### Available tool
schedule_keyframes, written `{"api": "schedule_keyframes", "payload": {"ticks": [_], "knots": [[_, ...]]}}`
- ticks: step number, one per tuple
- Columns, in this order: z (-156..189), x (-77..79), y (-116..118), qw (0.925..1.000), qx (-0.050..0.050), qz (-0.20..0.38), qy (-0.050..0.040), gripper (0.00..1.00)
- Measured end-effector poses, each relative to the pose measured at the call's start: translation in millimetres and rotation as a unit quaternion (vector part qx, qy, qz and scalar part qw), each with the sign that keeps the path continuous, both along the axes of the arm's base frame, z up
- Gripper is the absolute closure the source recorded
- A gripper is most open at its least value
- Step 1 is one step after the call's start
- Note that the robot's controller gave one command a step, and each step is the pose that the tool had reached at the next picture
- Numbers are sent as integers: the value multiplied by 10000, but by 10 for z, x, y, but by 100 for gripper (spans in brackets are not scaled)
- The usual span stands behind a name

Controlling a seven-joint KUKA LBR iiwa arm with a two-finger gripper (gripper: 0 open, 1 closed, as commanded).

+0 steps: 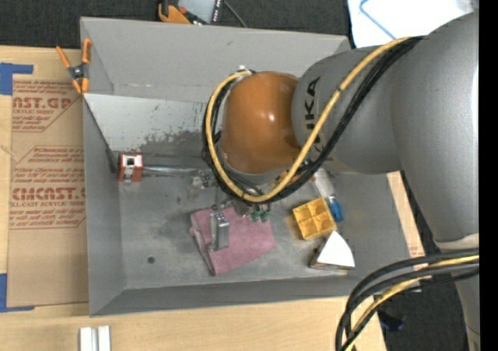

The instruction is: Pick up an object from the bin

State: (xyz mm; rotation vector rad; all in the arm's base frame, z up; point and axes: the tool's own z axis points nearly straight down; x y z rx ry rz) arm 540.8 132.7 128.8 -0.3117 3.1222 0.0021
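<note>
My gripper (221, 233) hangs below the orange wrist cover, low over the front middle of the bin. Its tip is on or just above the left part of a flat mauve-pink cloth pad (243, 248) lying on the bin floor. A small green piece (261, 216) shows just behind the pad, under the cover's edge. To the right lie a yellow block with a square grid pattern (313, 219) and a white wedge (337, 252) with a dark underside.
A red and white piece on a thin metal rod (131, 166) lies at the left, against the back slope. A blue and white thing (333, 203) pokes out behind the yellow block. The arm and its cables cover the bin's right side.
</note>
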Motion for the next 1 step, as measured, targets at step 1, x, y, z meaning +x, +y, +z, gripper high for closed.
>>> {"api": "schedule_keyframes", "payload": {"ticks": [1], "knots": [[71, 181, -388, 10000, 18, 3, -36, 0]]}}
